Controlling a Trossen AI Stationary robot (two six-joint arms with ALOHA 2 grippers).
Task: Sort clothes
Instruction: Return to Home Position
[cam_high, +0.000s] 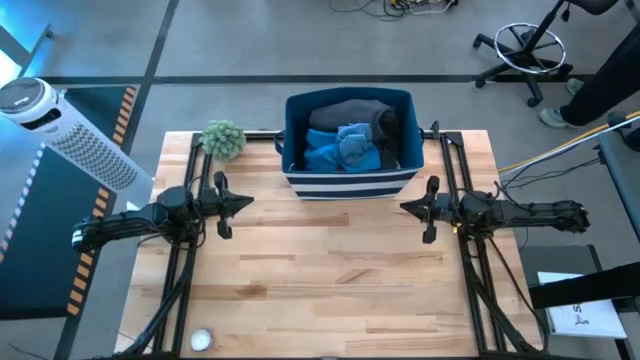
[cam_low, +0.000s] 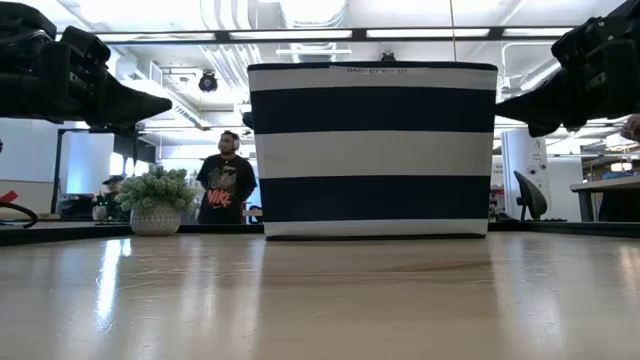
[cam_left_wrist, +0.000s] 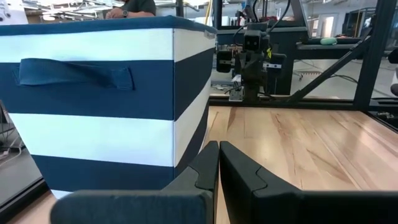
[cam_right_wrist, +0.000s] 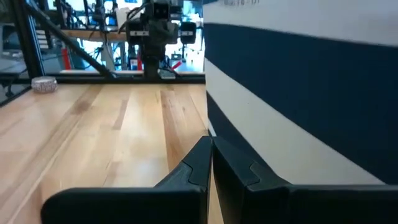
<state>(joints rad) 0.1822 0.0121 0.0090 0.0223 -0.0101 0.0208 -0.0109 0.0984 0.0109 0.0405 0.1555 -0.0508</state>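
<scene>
Table: pale wooden tabletop (cam_high: 330, 280).
Bin: navy white-striped fabric bin (cam_high: 348, 182), far centre.
Clothes: blue and grey soft garments (cam_high: 340, 145) heaped inside it.
Left gripper (cam_high: 245, 203): pinched closed, empty, left of bin.
Right gripper (cam_high: 407, 207): likewise, right side.
Homing: likely keep arms level, clear of bin.

A navy bin with white stripes (cam_high: 348, 182) is sitting at the middle of the bench's (cam_high: 330, 260) far edge. A small green spiky plant (cam_high: 224, 139) is standing near the far left corner, apart from the bin. A small white round object (cam_high: 201, 340) is lying at the near edge, toward the left corner. Beyond the left edge a white tower fan (cam_high: 60, 130) is standing on the floor; a person in a dark shirt (cam_low: 228, 185) is standing in the room behind.
</scene>
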